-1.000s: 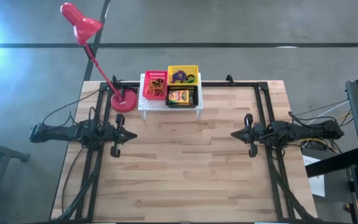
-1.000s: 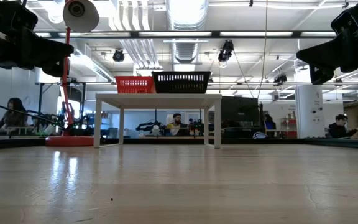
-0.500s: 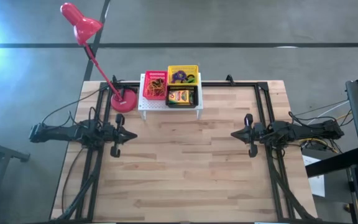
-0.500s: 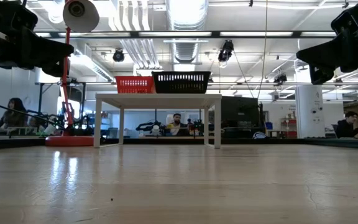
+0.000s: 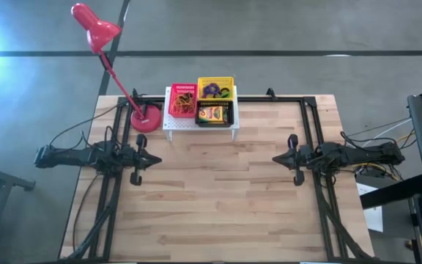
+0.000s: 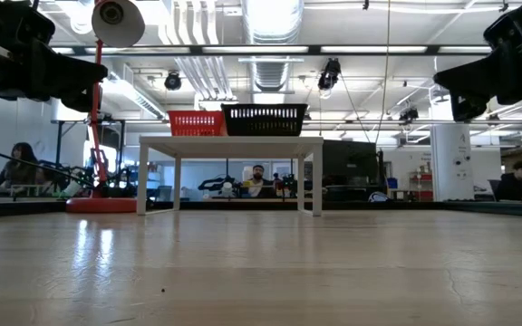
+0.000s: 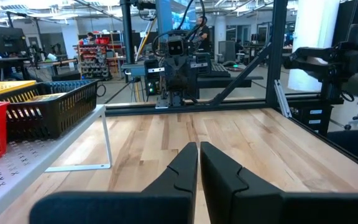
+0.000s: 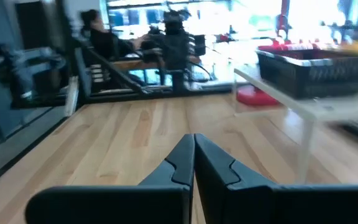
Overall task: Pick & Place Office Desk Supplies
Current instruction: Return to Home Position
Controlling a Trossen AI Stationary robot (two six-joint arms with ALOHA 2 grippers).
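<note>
On the white perforated rack (image 5: 200,128) at the table's far edge stand three small baskets. The red basket (image 5: 182,100) holds tan rubber bands. The yellow basket (image 5: 216,88) holds purple and green elastic loops. The black basket (image 5: 213,115) holds a yellow-and-green crayon box. My left gripper (image 5: 156,158) is shut and empty above the table's left side. My right gripper (image 5: 275,158) is shut and empty above the right side. Both point toward the table's middle, apart from the rack.
A red desk lamp (image 5: 146,118) stands at the far left with its head (image 5: 94,26) out beyond the table. Black frame rails (image 5: 310,132) run along both sides. Bare wooden tabletop (image 5: 211,191) lies between the two grippers. People sit in the room beyond.
</note>
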